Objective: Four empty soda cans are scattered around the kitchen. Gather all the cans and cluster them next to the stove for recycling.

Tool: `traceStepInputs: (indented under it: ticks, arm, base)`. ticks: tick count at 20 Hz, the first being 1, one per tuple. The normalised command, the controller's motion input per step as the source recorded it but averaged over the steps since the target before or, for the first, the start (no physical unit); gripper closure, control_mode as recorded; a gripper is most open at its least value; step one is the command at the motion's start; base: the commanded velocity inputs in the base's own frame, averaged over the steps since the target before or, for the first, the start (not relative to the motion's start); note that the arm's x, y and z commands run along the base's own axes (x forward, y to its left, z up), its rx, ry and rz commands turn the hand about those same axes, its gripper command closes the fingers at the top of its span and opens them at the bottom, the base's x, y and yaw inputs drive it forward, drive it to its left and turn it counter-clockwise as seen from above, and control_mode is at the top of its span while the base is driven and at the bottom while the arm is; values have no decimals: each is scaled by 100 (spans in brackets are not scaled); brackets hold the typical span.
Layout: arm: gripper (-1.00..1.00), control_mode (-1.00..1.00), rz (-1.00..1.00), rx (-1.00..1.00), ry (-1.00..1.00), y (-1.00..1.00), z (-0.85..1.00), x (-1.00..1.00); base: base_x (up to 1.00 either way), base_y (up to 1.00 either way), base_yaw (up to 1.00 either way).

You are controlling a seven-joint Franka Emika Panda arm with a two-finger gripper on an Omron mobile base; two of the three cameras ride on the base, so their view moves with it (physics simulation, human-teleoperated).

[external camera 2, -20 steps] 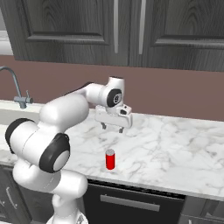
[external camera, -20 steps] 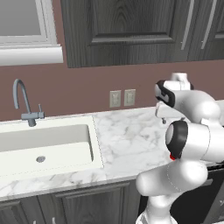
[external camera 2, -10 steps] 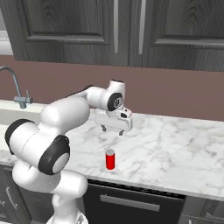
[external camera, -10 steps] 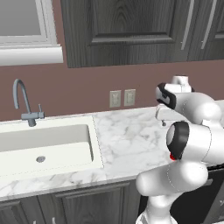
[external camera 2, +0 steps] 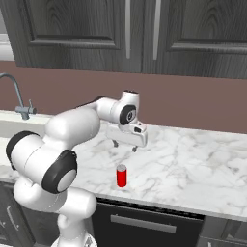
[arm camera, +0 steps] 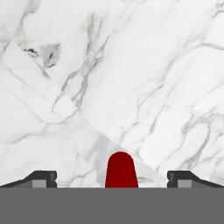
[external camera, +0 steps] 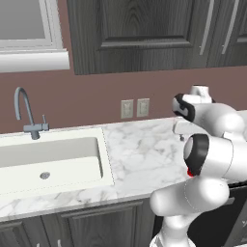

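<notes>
Above a marble counter (external camera 2: pixel 193 159), the gripper (external camera 2: pixel 124 144) hangs with jaws spread wide, holding nothing. Right base view reveals a red can (external camera 2: pixel 121 175) upright near the counter's front edge, just in front of the gripper; from the left, the arm's elbow (external camera: pixel 212 154) blocks it. Sink (external camera: pixel 48 159) and faucet (external camera: pixel 26 113) sit at the counter's left end.

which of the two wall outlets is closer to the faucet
The left outlet; of the pair on the wall, it sits on the faucet's side, the right outlet farther off.
</notes>
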Motion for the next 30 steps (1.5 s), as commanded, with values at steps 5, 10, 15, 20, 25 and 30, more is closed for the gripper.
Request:
traceStepInputs:
  ticks: [5,10,15,20,25,30]
  arm:
    - [-100,-100,0,0,0,-11,-10,-19]
    - [-100,-100,0,0,0,-6,-11,-16]
    - [-100,-100,0,-1,0,0,-14,-12]
    - [-100,-100,0,-2,0,0,-15,-11]
    - [-100,-100,0,-1,0,0,-13,-12]
    - [-100,-100,0,0,0,0,-12,-10]
  base:
    - [0,0,0]
    - [0,0,0]
    - [0,0,0]
    - [0,0,0]
    - [0,0,0]
    - [0,0,0]
